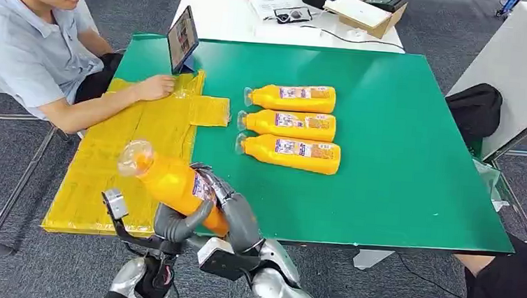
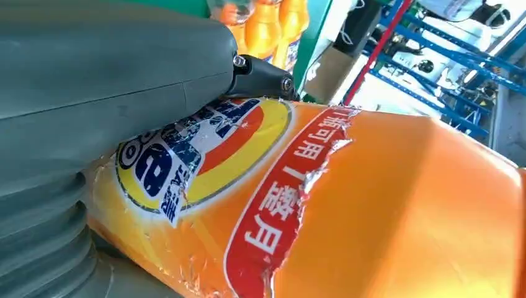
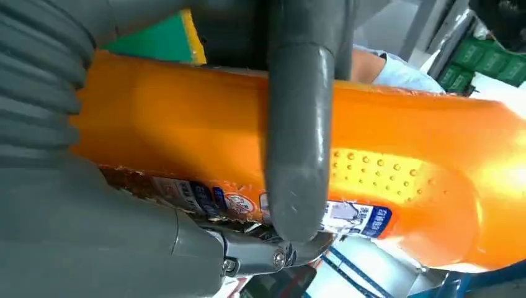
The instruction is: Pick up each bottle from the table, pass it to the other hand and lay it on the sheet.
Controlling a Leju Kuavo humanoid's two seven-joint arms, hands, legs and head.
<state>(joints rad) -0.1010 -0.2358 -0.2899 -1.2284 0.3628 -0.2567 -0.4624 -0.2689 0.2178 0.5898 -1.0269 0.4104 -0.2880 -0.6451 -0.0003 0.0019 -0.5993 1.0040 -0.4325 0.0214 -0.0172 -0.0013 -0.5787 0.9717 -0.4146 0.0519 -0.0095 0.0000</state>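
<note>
At the far left of the head view, a seated person in a pale blue short-sleeved shirt (image 1: 26,41) is seen, one hand (image 1: 154,87) resting on the crinkled yellow plastic sheet (image 1: 105,166) that is spread over the left part of the green table top (image 1: 400,151). A dark tablet (image 1: 183,39) is propped upright just beyond the sheet's far edge.

Near the table's front edge, an orange plastic bottle with a clear cap and torn label (image 1: 171,182) is held tilted above the sheet's near right corner, cap end raised toward the left. It is gripped by both hands at once: the grey fingers of the left hand (image 1: 177,223) are curled up around its lower body, and the right hand (image 1: 232,213) is wrapped around the same end from the other side. In the right wrist view a thick grey thumb (image 3: 296,136) is pressed across the bottle's body.

Further right, three matching orange bottles (image 1: 290,126) are laid side by side on the green surface, caps pointing left, close to the sheet.
</note>
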